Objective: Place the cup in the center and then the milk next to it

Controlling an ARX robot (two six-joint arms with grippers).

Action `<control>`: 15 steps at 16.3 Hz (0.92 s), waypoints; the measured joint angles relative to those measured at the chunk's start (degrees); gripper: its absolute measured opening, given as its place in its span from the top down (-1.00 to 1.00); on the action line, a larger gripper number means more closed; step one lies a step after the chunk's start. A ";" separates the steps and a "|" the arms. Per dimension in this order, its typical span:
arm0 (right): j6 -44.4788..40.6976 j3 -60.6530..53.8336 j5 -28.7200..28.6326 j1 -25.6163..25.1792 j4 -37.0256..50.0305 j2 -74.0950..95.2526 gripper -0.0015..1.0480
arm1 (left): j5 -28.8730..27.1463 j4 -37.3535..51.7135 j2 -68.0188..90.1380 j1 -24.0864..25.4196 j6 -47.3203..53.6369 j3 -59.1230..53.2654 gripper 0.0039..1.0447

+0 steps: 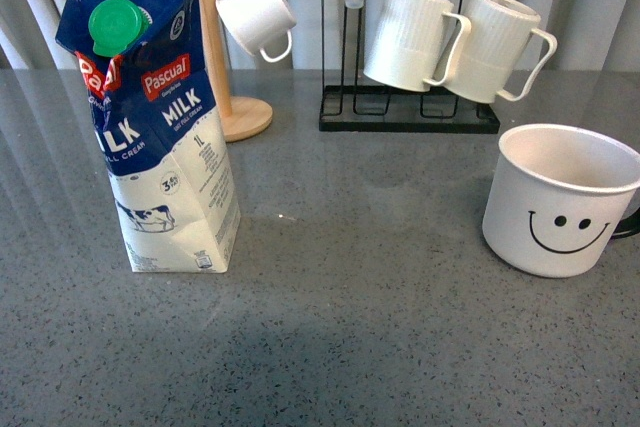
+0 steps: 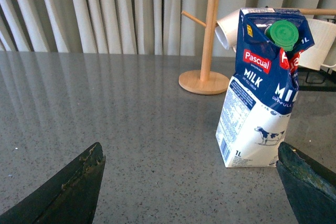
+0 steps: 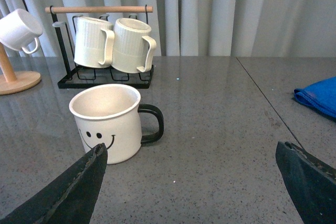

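Left gripper (image 2: 189, 150) spread wide, empty. Milk (image 1: 160, 137) upright on left side of table (image 1: 350, 347), just ahead of it. Centre bare. Cup (image 1: 560, 202) upright at right edge; right gripper (image 3: 190, 148) also released, nothing held. Step one not started. Right arm needs to grab cup, probably by rim (handle mostly cut off in front view), then shift it left to centre.

smiley cup (image 1: 560, 202) upright right, milk (image 1: 155, 127) upright left
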 joint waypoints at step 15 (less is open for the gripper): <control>0.00 0.00 0.02 0.00 0.00 0.00 -0.87 | 0.00 0.00 0.00 0.00 0.02 0.02 -0.88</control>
